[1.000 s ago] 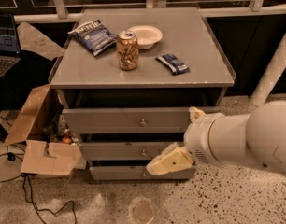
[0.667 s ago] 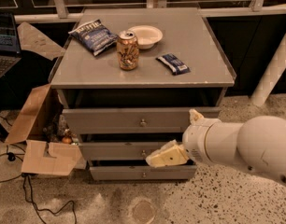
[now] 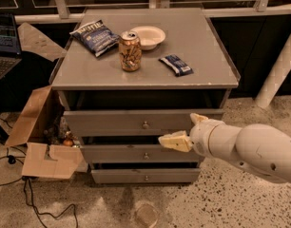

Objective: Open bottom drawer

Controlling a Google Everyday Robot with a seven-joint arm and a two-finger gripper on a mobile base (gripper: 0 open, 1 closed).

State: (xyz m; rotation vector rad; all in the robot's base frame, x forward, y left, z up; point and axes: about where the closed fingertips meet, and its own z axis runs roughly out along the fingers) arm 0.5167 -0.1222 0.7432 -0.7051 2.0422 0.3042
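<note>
The bottom drawer (image 3: 117, 175) is the slimmest grey front of three, lowest in the grey cabinet (image 3: 88, 77), with a small round metal knob (image 3: 146, 177). Its front sits back under the middle drawer (image 3: 112, 153) and no tray shows. My gripper (image 3: 182, 129) reaches in from the right in front of the cabinet. It is level with the gap between the top drawer (image 3: 107, 122) and the middle drawer, above and right of the bottom knob. Its cream fingers (image 3: 173, 141) are spread apart and hold nothing.
On the cabinet top stand a soda can (image 3: 130, 51), a chip bag (image 3: 94, 36), a white bowl (image 3: 148, 35) and a snack bar (image 3: 176, 64). An open cardboard box (image 3: 38, 146) and cables (image 3: 26, 194) lie at the left. A white post (image 3: 278, 70) stands at the right.
My gripper has moved down and toward the cabinet. The drawers have not moved.
</note>
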